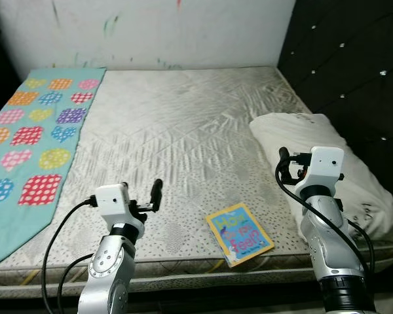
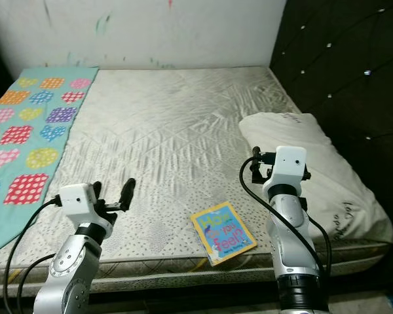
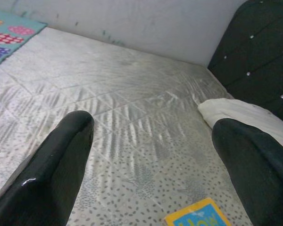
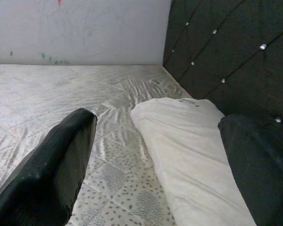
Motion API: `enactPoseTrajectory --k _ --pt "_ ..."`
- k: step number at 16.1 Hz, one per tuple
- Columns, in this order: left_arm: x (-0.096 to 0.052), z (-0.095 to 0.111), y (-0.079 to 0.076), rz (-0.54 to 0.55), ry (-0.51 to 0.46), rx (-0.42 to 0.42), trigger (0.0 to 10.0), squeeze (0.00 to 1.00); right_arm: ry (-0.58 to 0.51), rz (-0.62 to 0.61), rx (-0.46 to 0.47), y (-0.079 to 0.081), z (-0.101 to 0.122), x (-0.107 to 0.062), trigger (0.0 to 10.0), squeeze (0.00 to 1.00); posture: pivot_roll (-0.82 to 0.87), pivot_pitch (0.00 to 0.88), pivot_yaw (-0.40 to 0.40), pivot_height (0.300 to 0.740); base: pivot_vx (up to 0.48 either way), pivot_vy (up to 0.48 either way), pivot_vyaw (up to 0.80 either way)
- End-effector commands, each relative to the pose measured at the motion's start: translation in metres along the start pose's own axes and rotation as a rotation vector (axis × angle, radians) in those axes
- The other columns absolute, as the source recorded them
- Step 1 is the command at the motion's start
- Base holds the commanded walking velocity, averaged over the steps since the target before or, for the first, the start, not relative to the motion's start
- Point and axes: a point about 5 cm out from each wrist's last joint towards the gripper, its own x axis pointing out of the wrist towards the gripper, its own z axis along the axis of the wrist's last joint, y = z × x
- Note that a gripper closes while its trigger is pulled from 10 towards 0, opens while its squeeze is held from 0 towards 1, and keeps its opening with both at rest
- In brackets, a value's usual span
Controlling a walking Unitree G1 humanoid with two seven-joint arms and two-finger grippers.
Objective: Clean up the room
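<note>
While both grippers hover open and empty, the book (image 1: 239,233) lies between them at the mattress (image 1: 183,131) edge, slightly nearer the right gripper (image 1: 285,165) than the left gripper (image 1: 147,195).

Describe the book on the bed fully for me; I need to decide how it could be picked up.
The book is a thin children's picture book with a yellow border and a blue cover bearing large colourful lettering. It looks like a slim paperback. It lies closed and flat, cover up, turned at an angle, near the front edge of the bare mattress. It sits between the two raised arms, apart from the white pillow on its right. Nothing touches it but the mattress. One corner also shows in the left wrist view.
</note>
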Motion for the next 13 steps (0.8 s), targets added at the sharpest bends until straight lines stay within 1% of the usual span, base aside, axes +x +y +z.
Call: enactPoseTrajectory --k 1,13 --pt "0.0007 0.0011 0.0006 0.011 -0.003 -0.007 10.0 0.00 0.002 0.008 -0.005 0.0008 -0.0003 0.0003 10.0 0.00 -0.06 0.000 -0.003 0.740 0.000 0.000 0.00" --pt "0.0009 -0.0002 -0.0019 0.011 0.007 -0.010 10.0 0.00 0.005 0.009 -0.009 -0.0001 -0.0005 -0.0001 10.0 0.00 -0.06 0.000 -0.005 0.740 0.000 0.000 0.00"
